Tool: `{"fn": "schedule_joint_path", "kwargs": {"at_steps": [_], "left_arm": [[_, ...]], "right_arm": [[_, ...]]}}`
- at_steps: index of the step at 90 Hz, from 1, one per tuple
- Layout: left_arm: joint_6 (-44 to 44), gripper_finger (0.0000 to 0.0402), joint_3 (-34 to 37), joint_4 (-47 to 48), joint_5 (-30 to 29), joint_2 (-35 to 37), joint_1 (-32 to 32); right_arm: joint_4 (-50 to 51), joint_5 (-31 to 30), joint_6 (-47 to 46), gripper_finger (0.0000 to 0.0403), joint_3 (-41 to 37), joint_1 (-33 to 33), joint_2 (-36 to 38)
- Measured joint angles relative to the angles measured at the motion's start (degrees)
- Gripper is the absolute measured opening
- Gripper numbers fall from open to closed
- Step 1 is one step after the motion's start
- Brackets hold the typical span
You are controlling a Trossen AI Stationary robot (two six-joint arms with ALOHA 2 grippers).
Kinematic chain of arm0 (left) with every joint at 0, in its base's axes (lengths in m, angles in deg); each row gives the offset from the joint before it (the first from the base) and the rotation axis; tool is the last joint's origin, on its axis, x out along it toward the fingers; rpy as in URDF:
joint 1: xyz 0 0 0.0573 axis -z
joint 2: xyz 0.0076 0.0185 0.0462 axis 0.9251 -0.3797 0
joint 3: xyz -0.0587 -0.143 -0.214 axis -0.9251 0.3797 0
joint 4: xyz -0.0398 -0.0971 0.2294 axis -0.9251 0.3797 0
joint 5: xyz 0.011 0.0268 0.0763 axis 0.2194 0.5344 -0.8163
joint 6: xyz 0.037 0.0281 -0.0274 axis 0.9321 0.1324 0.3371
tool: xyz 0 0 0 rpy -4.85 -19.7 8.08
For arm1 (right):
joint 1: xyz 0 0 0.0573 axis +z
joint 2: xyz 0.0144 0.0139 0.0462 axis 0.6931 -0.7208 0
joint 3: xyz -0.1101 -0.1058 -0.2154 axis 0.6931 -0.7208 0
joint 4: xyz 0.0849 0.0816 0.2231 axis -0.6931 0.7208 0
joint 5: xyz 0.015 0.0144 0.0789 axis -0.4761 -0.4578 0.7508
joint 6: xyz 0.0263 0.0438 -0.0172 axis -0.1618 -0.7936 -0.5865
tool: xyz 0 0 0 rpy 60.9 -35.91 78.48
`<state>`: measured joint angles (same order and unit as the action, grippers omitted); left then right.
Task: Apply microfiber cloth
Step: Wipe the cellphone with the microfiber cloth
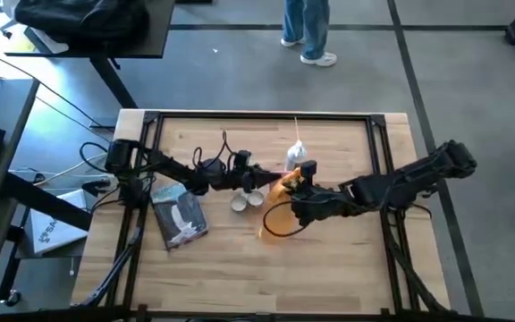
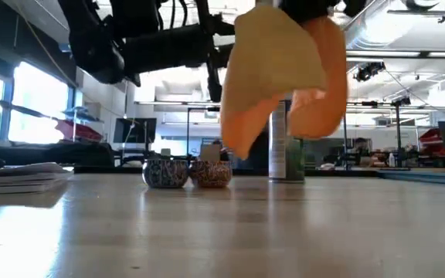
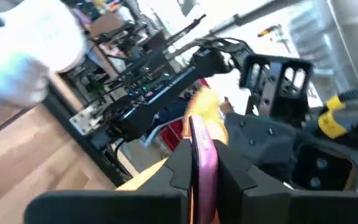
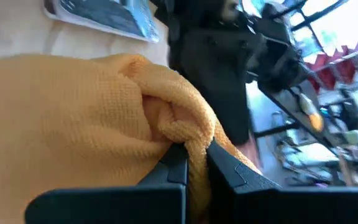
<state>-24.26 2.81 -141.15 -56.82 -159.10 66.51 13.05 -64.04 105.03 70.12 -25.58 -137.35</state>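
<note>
The right pincer [image 4: 194,163] is clenched on a bunched fold of the cloth [image 2: 284,69], which hangs clear above the tabletop [image 1: 329,268], near the two tins [image 2: 188,172] and the spray can [image 2: 287,150]. The left pincer [image 3: 202,163] is clamped on a thin pink-edged piece beside it. I judge the cloth should come down slowly, without brushing the tins.
</note>
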Motion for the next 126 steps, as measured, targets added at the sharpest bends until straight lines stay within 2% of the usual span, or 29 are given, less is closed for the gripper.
{"fn": "schedule_joint_path", "kwargs": {"at_steps": [9,17,25,41,63,78,108,126], "left_arm": [[-1.34,0.0012,0.0,0.34,-2.16,0.0,0.53],[-1.71,0.0012,0.02,0.41,-4.24,0.0,1.31],[-1.69,0.0012,0.02,1.12,-5.39,0.0,1.8],[-2.05,0.0012,0.02,0.66,-4.05,0.0,1.78],[-2.48,0.0012,-0.07,0.63,-2.1,0.17,1.72],[-2.16,0.0012,-0.07,0.04,-0.39,0.22,1.13],[1.31,0.0012,-0.04,-0.23,1.46,0.22,0.86],[2.59,0.0012,-0.13,-2.45,2.75,0.44,1.03]], "right_arm": [[-2.66,3.06,-0.4,0.0,-0.28,-0.62,-2.24],[-5.65,2.78,1.19,0.0,-0.28,-0.6,-4.38],[-8.71,-0.1,3.7,0.0,-0.32,-0.56,-6.07],[-10.97,-6.84,6.31,0.0,-0.37,-0.76,-6.4],[-8.4,-10.16,6.41,0.0,-0.37,0.02,-4.49],[-3.91,-17.12,6.14,0.0,-0.41,1.91,-2.67],[9.07,-24.21,-9.0,0.0,-0.45,3.36,2.07],[9.82,-21.02,-11.99,0.0,-0.63,3.62,3.37]]}}
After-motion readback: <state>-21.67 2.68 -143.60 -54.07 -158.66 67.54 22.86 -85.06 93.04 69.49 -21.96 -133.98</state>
